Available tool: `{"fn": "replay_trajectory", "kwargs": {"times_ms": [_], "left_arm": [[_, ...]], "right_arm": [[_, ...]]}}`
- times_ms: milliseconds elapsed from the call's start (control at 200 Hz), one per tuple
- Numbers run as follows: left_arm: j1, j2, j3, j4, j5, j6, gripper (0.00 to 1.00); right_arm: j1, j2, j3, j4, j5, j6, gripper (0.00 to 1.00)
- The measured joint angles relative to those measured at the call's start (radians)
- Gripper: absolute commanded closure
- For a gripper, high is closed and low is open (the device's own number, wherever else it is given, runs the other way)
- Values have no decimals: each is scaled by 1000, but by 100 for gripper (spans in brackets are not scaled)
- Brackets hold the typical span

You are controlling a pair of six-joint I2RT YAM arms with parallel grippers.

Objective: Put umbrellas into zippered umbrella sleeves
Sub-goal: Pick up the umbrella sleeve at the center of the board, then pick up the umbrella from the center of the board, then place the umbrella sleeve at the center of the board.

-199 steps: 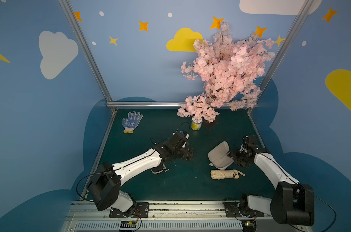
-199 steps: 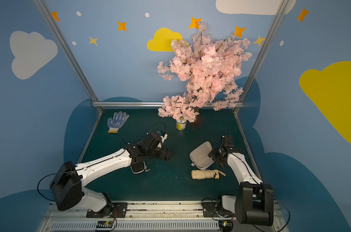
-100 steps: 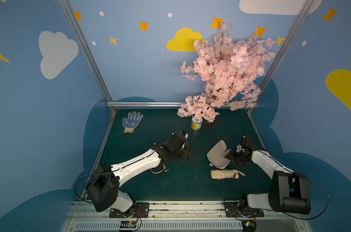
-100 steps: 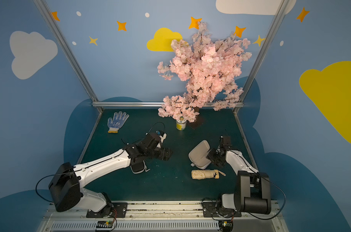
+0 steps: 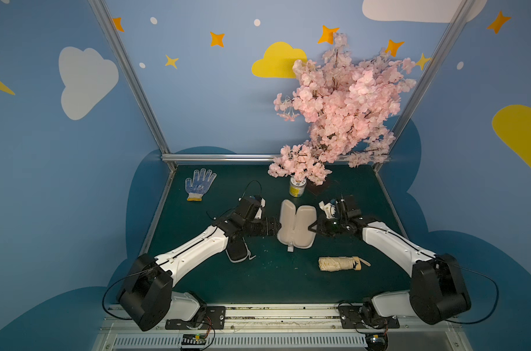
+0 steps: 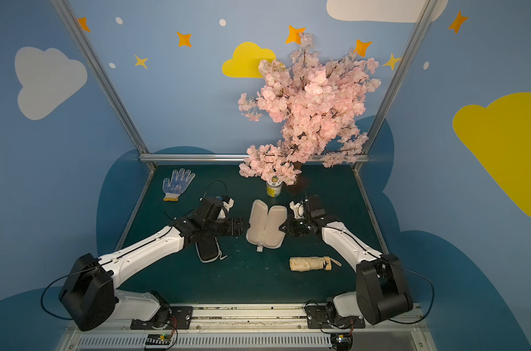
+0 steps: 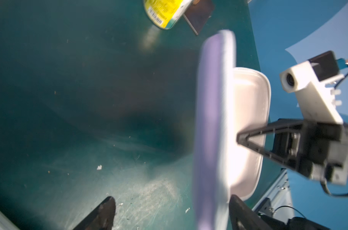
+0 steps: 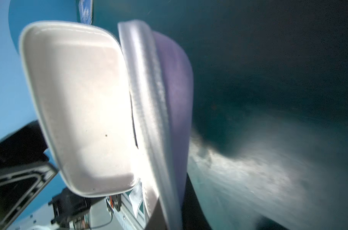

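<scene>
The lavender sleeve (image 5: 296, 225) is sitting spread open at mid-bench (image 5: 258, 282), grey lining up. The right jaws are pinching its right rim. The left jaws are standing wide apart around its left edge. The cream umbrella (image 5: 340, 263) is lying near right, and the black sleeve (image 5: 236, 253) is lying under the left arm.

Open sleeve (image 5: 297, 225) between left gripper (image 5: 277, 226) and right gripper (image 5: 311, 228); jar (image 5: 296, 189) behind it; umbrella (image 5: 340, 263) in front, rightward; second sleeve (image 5: 236, 250) front-left; glove (image 5: 199, 184) far back left
</scene>
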Motion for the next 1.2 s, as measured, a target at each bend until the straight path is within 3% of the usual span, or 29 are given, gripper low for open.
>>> {"fn": "replay_trajectory", "kwargs": {"times_ms": [150, 310, 410, 481, 636, 801, 1021, 1201], "left_arm": [[28, 3, -48, 24, 76, -47, 21], [26, 56, -51, 45, 106, -64, 59], [26, 100, -51, 39, 96, -68, 85], [26, 114, -48, 15, 68, -68, 97], [15, 112, 0, -71, -26, -61, 97], [-49, 104, 55, -134, -133, -74, 97], [-110, 103, 56, -183, -220, -151, 97], [-127, 103, 52, -193, -254, -178, 95]], "right_arm": [[105, 77, 0, 49, -11, 37, 87], [121, 150, 0, 132, -26, 108, 80], [126, 200, 11, 147, -32, 153, 50], [129, 221, 38, 103, -12, 160, 38], [124, 126, 72, -107, 141, 160, 24], [54, -111, 65, -401, 356, 233, 20], [-141, -251, -51, -645, 432, 314, 18], [-183, -320, -81, -702, 447, 359, 17]]}}
